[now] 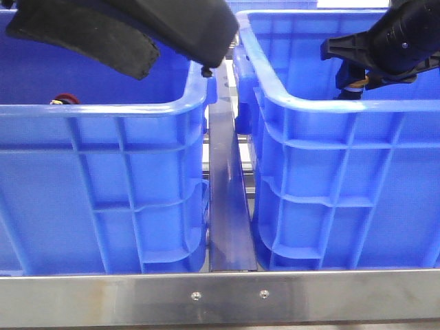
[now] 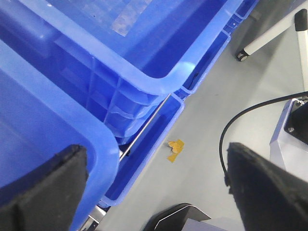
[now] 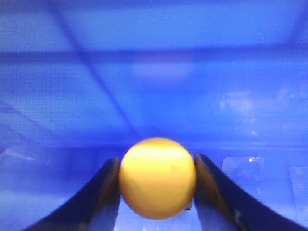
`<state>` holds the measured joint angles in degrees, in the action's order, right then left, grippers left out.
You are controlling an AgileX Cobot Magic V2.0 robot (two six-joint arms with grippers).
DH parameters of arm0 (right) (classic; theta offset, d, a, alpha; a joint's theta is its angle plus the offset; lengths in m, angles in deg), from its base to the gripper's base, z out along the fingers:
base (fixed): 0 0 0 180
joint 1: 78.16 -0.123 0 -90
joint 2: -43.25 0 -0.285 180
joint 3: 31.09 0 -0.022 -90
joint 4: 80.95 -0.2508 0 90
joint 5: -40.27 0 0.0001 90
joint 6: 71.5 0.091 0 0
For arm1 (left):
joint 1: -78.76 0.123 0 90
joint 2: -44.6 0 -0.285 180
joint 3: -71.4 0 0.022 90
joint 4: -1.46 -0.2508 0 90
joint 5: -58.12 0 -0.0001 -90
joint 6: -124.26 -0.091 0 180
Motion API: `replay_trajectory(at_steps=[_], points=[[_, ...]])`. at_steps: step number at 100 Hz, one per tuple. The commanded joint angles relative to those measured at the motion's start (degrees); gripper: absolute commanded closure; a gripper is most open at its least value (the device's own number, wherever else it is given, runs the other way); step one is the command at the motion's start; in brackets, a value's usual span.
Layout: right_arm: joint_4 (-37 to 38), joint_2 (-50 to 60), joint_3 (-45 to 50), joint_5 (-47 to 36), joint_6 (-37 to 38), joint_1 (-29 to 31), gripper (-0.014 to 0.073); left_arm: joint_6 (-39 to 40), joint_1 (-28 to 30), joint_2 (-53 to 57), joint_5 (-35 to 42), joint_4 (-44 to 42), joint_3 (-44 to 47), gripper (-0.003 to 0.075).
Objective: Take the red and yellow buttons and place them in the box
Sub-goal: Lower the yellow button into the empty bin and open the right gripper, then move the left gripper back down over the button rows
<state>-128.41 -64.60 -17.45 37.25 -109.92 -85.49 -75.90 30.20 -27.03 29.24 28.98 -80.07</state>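
Grey floor [image 2: 211, 120] below crates [image 1: 103, 179], bare but for a small scrap of orange tape.

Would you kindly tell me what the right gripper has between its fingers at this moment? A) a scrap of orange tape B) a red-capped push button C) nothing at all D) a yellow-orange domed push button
D: in the right wrist view the right gripper has its dark fingers pressed against both sides of the yellow-orange domed push button, with the blue plastic crate behind it.

Bright, even overhead light with pale glare on the blue crate [image 1: 302, 103] rims; right wrist view soft and hazy, its yellow button [image 3: 158, 178] glossy with highlight.
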Motion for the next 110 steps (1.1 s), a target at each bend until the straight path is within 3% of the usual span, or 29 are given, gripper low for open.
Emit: replay_trajectory(at_steps=[1, 17, 38, 64, 78, 110], points=[[0.2, 2.42, -2.02, -1.75, -0.55, 0.14, 0.0179, -0.11, -0.41, 0.93, 3.1, 1.12, -1.8, 0.0158], [0.16, 2.42, -2.02, -0.31, -0.55, 0.14, 0.0062, -0.11, -0.41, 0.93, 3.1, 1.08, -1.8, 0.0158], [0.15, 3.82, -2.02, 0.19, -0.55, 0.53, 0.0065, -0.11, -0.41, 0.93, 3.1, 1.08, -1.8, 0.0158], [0.15, 11.08, -0.09, 10.35, -0.55, 3.62, 0.0066, -0.11, -0.41, 0.93, 3.1, 1.08, -1.8, 0.0158], [0.15, 16.56, 2.97, 14.15, -0.5, 5.66, 0.0066, -0.11, -0.41, 0.93, 3.1, 1.08, -1.8, 0.0158], [0.15, 33.0, 13.82, 14.29, -0.45, 5.83, 0.0068, -0.11, -0.41, 0.93, 3.1, 1.08, -1.8, 0.0157]])
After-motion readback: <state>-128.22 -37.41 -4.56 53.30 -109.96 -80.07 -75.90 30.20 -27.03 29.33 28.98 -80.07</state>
